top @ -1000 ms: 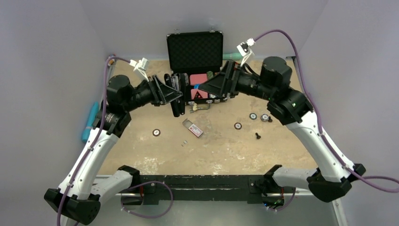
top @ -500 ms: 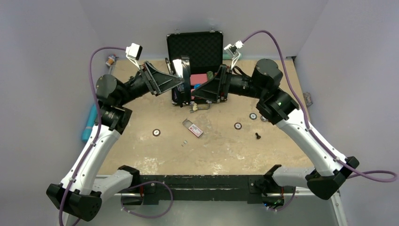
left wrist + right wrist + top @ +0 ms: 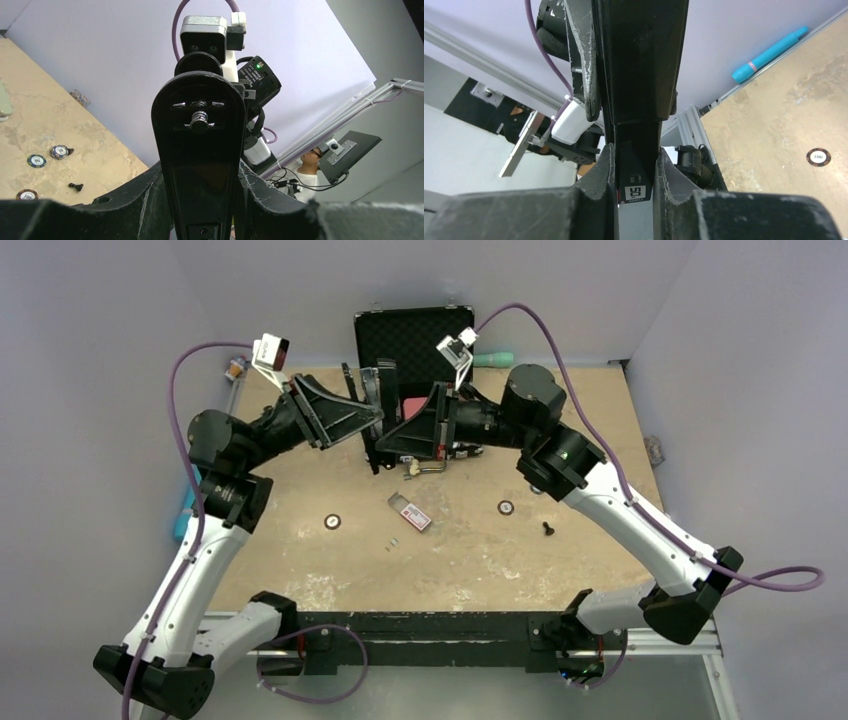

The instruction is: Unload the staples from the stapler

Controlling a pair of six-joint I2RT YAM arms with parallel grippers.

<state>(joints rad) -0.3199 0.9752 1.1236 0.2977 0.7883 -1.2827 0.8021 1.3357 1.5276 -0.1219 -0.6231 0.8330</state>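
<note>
Over the last second the left arm has swung up and slightly toward the rear of the counter (image 3: 470,560), carrying the stapler (image 3: 200,145) with it. It now hangs in the air between the two wrists, just in front of the open black case (image 3: 415,335), somewhat higher than it was a moment ago. The left wrist has tipped further upward, so its camera now looks along the stapler's underside at a spring and rivet, and the right forearm has slid leftward to follow. The left claw (image 3: 200,170) is closed around one end of the black body, its fingers (image 3: 150,195) pressed against both flanks. The right claw (image 3: 634,155) is clamped just as tightly on the other end, where a small white label shows between the pads. From above, the stapler reads as two dark bars spread a little apart, so the hinged arm looks partly opened, though the exact angle is hard to judge. The red-and-white box (image 3: 410,512) has not moved, and neither has the tiny grey strip (image 3: 395,541) near it, which may be staples already out. No staples can be seen inside the magazine from any view. The lift probably means the pair is reorienting the stapler to shake or slide out what remains, and with both grips firm the main risk is the hinged arm closing again before the channel faces downward
</note>
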